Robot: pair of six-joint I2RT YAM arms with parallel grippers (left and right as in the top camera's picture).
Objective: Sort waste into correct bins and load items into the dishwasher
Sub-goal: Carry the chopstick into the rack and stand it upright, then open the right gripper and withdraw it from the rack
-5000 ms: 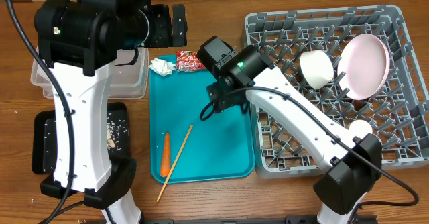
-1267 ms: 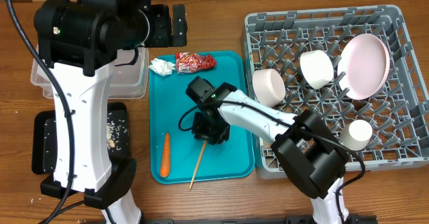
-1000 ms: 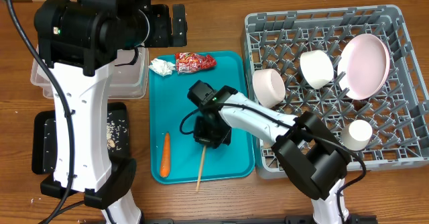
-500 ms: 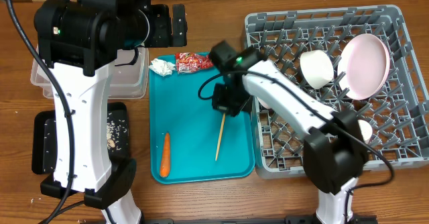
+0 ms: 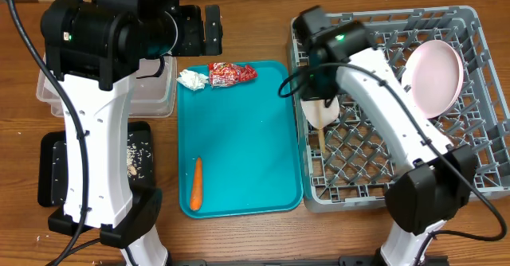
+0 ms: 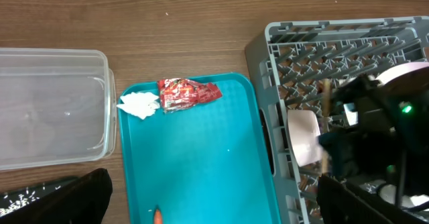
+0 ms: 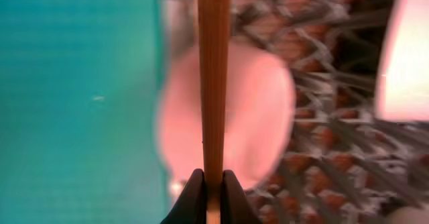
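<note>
Stretched from the near right corner up over the grey dish rack [image 5: 358,201], wrist bent down, with the right gripper [image 7: 213,196] pinched narrowly on a chopstick [image 7: 213,83]. Holds it roughly level at the rack's left edge, before a white bowl [image 5: 317,111], perhaps touching it. Standing tall at left, with the left gripper [image 5: 202,27] spread wide beside the clear tub [image 6: 53,117]. Lying on the teal tray [image 5: 247,138]: tissue [image 5: 191,78], red wrapper [image 5: 231,73], carrot [image 5: 196,184].

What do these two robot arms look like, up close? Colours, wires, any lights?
Both arms are chunky white tubes joined by rounded black motor housings. The left arm and right arm each show loose black cables, and the right arm a small green light. The right gripper has slim black fingers.
</note>
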